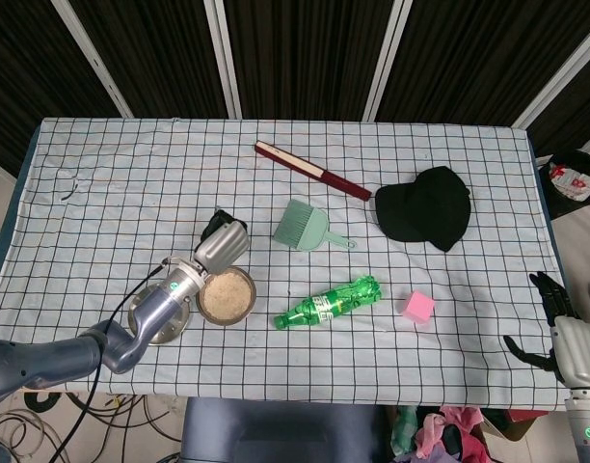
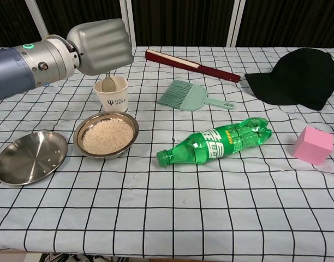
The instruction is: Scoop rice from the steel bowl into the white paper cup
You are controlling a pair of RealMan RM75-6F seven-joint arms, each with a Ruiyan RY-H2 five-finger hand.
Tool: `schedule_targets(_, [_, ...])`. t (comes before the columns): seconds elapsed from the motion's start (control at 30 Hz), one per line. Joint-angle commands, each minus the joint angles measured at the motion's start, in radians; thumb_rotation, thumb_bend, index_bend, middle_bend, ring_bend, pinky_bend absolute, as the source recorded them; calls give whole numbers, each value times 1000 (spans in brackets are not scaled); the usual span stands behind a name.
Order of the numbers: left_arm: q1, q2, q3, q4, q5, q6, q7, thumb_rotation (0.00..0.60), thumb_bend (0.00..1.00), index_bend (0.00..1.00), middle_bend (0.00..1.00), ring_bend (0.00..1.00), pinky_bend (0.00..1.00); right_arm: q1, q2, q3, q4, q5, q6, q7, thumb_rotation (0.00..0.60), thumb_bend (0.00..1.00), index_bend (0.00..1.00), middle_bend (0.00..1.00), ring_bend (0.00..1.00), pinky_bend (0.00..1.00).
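The left hand (image 2: pixel 101 45) is clenched around a spoon (image 2: pixel 107 83) and hangs right above the cup (image 2: pixel 112 95). The spoon points down, and its bowl is inside the cup mouth, about in the middle. In the head view the hand (image 1: pixel 223 245) covers the cup almost fully. Just below the hand, toward the robot, stands the bowl (image 2: pixel 106 136) with rice (image 2: pixel 107 135); it is close to the cup, and a narrow strip of cloth shows between them. A steel plate (image 2: pixel 29 156) lies beside the bowl, further left, under the forearm. To the right of the hand the cloth is open up to the brush (image 2: pixel 192 97) and the bottle (image 2: pixel 216 141). Behind the hand, the fan (image 2: pixel 191 65) lies near the far edge. The right hand (image 1: pixel 557 331) is over the table's right edge, close to the near corner, fingers apart and holding nothing.
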Motion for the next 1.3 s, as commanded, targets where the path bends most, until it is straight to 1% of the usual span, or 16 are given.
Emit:
schedule_targets(0.03, [-7,5,2,-5,22,-10,9,600,507,766,1000,1000,1000,0,0,0,0,0,0,0,600,200,0,0,0,207])
schedule_targets(0.3, [-28,25,4,-8,81,-35,43,600,507,767,1000,1000,1000,0,1,0,0,0,-2,3,600,200,0,0,0,207])
schedule_targets(0.57, [-20,36,0,-12,104,-48,54,600,506,768,1000,1000,1000,0,2,-1,-1,-1,-2,5,600,200,0,0,0,207])
schedule_targets(0.67, [-8,33,-25,-19,102,-28,28,600,506,768,1000,1000,1000,0,1,-1,-1,-2,-2,3,600,200,0,0,0,207])
schedule_targets(0.8, [-7,52,-11,-18,123,-51,56,600,504,768,1000,1000,1000,0,1,-1,-1,-1,-1,4,600,200,0,0,0,207])
schedule_targets(0.87, [7,53,-23,-24,113,-40,39,600,504,768,1000,1000,1000,0,1,-1,-2,-1,-2,4,600,200,0,0,0,207])
schedule_targets(1.0, [38,51,-71,-50,77,4,13,600,504,768,1000,1000,1000,-1,2,-2,-3,-4,0,4,600,200,0,0,0,207])
schedule_targets(1.03, [59,51,-103,-81,45,36,-21,600,504,768,1000,1000,1000,-1,2,-2,-3,-4,1,4,600,200,0,0,0,207])
schedule_targets(1.13, [94,63,-150,-147,-4,91,-47,600,504,768,1000,1000,1000,-1,2,-2,-2,-4,1,7,600,200,0,0,0,207])
schedule_targets(1.3, [146,129,-181,-275,-37,159,-83,600,500,768,1000,1000,1000,-1,1,0,-1,-3,2,8,600,200,0,0,0,207])
